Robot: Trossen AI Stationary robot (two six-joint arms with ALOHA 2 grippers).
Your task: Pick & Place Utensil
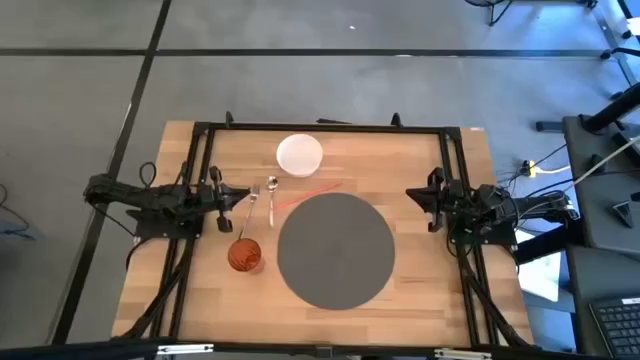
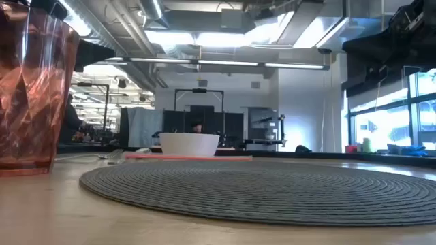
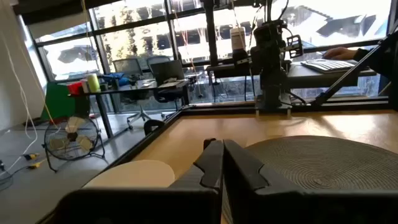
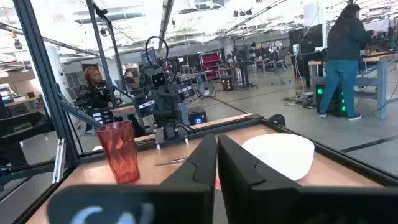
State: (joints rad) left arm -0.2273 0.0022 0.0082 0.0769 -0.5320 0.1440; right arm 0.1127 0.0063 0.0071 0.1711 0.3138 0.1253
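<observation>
A wooden counter [image 1: 430, 290] fills the centre of the overhead frame, with a dark robot arm parked at each side. A round grey woven placemat [image 1: 335, 250] lies at centre. Above it, toward the upper middle, sits a white bowl [image 1: 299, 154]. A red plastic cup [image 1: 245, 255] stands just off the placemat's left edge. The utensils lie between bowl and cup, left of the placemat: a metal spoon [image 1: 272, 198] nearest the mat, pointing up and down the frame, and a second metal utensil [image 1: 250, 210], probably a fork, just left of it. A thin red stick [image 1: 310, 190], perhaps a straw or chopstick, lies slanted between bowl and placemat.

The left pincer [image 1: 222, 199] rests at the left edge of the counter, fingers pressed together and holding nothing, its tip near the fork-like utensil. The right pincer [image 1: 420, 198] waits at the right edge, also closed and empty, well apart from the utensils.

No grasp has begun. The left arm looks best placed to act. It should open its fingers first, turn them to straddle the spoon's thin handle across its width, and come down almost to the wood, since the utensil lies flat. The two metal utensils lie close together, so a centred approach avoids nudging the neighbour or the cup.
</observation>
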